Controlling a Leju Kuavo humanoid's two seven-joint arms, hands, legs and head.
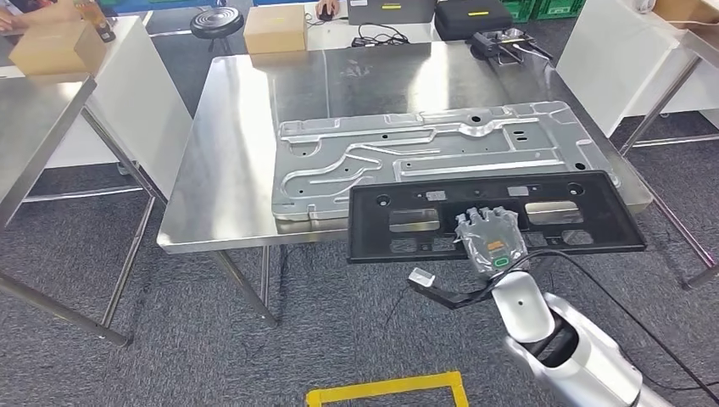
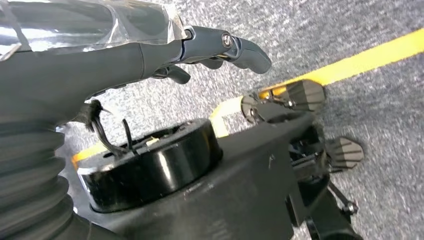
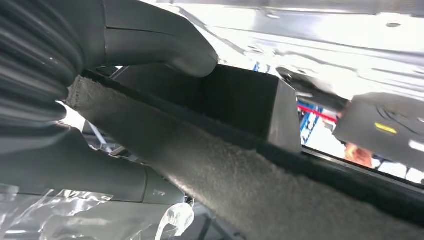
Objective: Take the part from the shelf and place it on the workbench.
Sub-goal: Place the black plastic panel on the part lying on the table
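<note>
The part is a long black plastic panel [image 1: 551, 199] with cut-outs. My right hand [image 1: 489, 237] grips its near edge and holds it roughly level over the front right edge of the steel workbench [image 1: 237, 153]. In the right wrist view the thumb [image 3: 165, 45] lies on one side of the black panel [image 3: 240, 100] and the fingers [image 3: 100, 175] on the other. A stamped silver metal panel [image 1: 424, 153] lies on the bench just beyond the black part. My left hand [image 2: 150, 55] hangs over the carpet, holding nothing, with its fingers loosely extended.
Another steel table [image 1: 34, 127] stands at the left with a cardboard box [image 1: 55, 47] on a white desk behind it. Behind the bench are a second box [image 1: 274, 28], a black case [image 1: 473, 17] and a stool [image 1: 216, 21]. A white desk stands at the right. Yellow tape [image 1: 386, 390] marks the floor.
</note>
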